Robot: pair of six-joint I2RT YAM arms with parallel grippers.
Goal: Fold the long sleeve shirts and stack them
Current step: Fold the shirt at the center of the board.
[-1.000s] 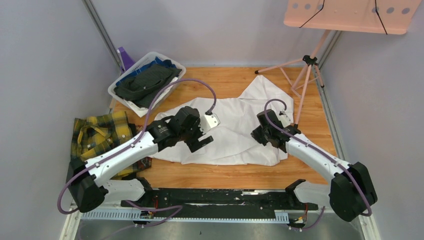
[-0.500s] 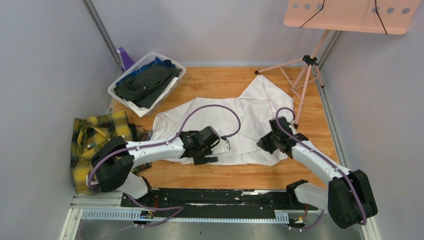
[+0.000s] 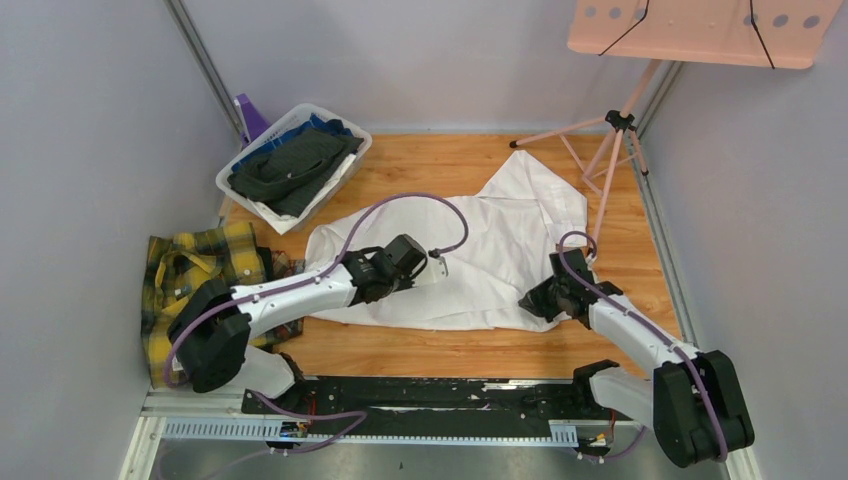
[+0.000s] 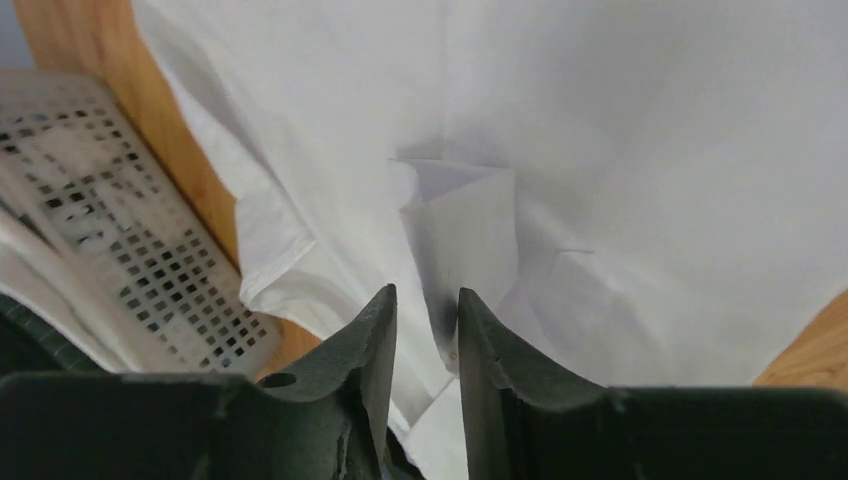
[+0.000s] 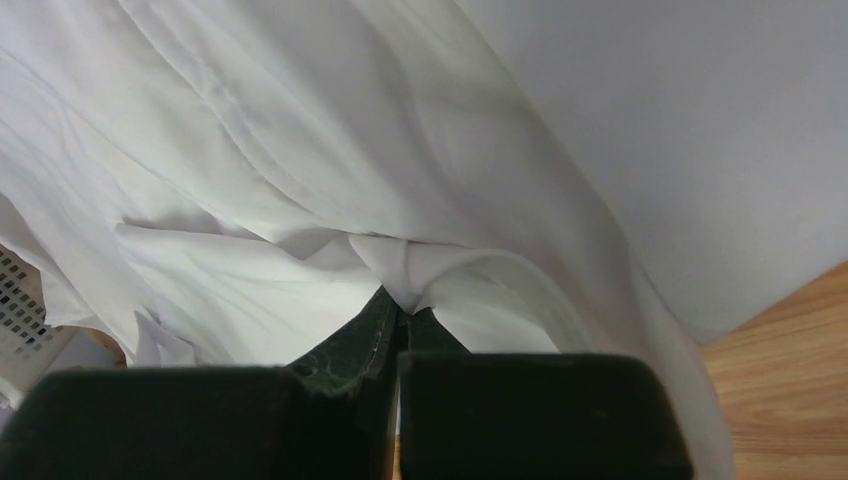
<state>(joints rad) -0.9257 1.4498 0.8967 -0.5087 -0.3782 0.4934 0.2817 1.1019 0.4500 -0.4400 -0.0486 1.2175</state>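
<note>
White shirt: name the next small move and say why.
Probably stretch it sideways until taut: the right gripper is shut on a fold of the white shirt, the left gripper is still closing above it, and it lies wrinkled.

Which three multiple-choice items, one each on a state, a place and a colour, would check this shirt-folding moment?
1. How is the right hand?
A. open over bare wood
B. shut on a fold of the white shirt
C. gripping the basket

2. Where does the plaid shirt lie?
A. in the basket
B. under the tripod
C. at the left edge of the table

3. What colour are the cables on the arms?
A. purple
B. orange
C. green

Answers:
1 B, the right wrist view shows white cloth pinched at its closed fingertips.
2 C, the top view shows it at the left edge.
3 A, purple loops run along both arms.
</note>
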